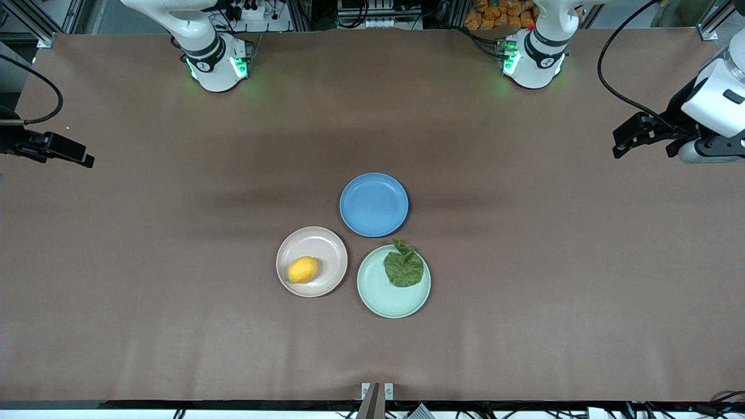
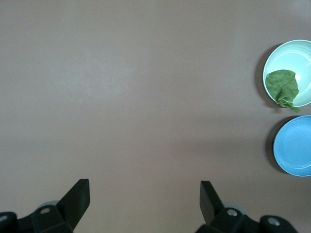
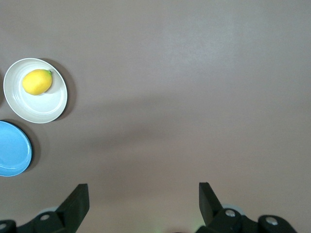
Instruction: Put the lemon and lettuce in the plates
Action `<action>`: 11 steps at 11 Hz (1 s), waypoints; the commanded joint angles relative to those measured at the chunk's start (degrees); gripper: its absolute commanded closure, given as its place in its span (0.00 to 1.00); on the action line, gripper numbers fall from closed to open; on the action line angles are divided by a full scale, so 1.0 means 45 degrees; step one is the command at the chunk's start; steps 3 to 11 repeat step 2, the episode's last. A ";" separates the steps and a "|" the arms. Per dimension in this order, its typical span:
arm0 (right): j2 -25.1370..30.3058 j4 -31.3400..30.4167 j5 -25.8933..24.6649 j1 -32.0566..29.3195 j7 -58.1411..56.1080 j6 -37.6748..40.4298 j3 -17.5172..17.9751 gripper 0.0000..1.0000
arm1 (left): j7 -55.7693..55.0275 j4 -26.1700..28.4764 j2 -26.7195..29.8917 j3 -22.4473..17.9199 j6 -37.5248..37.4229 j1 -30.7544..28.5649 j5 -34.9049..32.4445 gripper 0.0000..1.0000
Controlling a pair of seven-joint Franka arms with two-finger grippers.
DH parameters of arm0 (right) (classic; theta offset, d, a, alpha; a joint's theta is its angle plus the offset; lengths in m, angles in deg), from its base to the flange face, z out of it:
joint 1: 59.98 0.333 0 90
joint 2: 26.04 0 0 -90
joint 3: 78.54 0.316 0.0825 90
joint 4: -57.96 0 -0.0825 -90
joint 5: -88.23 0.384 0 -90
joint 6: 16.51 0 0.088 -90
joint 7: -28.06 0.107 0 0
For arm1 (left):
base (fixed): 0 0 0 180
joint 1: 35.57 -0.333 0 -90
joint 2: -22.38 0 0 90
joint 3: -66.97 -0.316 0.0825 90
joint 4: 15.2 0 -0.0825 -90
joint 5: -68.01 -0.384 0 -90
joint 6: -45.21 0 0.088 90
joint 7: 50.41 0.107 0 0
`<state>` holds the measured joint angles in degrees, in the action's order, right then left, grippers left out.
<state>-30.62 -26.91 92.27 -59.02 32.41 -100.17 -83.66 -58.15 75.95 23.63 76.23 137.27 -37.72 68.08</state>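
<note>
The yellow lemon (image 1: pixel 302 269) lies in the pale pink-beige plate (image 1: pixel 327 244); the right wrist view shows the same lemon (image 3: pixel 37 81) and plate (image 3: pixel 43 108). The dark green lettuce (image 1: pixel 403 267) rests in the mint green plate (image 1: pixel 384 301), its stem tip over the rim toward the blue plate; the left wrist view also has this lettuce (image 2: pixel 283 86) and plate (image 2: pixel 299 54). My left gripper (image 2: pixel 145 189) hangs open and empty over bare table at the left arm's end (image 1: pixel 619 143). My right gripper (image 3: pixel 143 190) is open and empty over the right arm's end (image 1: pixel 78 154).
A blue plate (image 1: pixel 373 204) with nothing in it sits just farther from the front camera than the other two plates, touching distance from both. Brown table cloth (image 1: pixel 174 291) stretches wide around the three plates. Cables trail near both grippers.
</note>
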 commanded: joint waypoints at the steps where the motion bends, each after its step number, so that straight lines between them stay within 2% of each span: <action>1: 0.0237 -0.0454 -0.0448 0.0158 0.0224 -0.0858 -0.0014 0.00 | 0.0373 -0.0198 -0.0023 0.0053 -0.0145 -0.0070 -0.0288 0.00; 11: 0.0237 -0.0475 -0.0448 0.0080 0.0147 -0.0959 -0.0014 0.00 | 0.0354 -0.0198 -0.0004 0.0053 -0.0145 -0.0070 -0.0307 0.00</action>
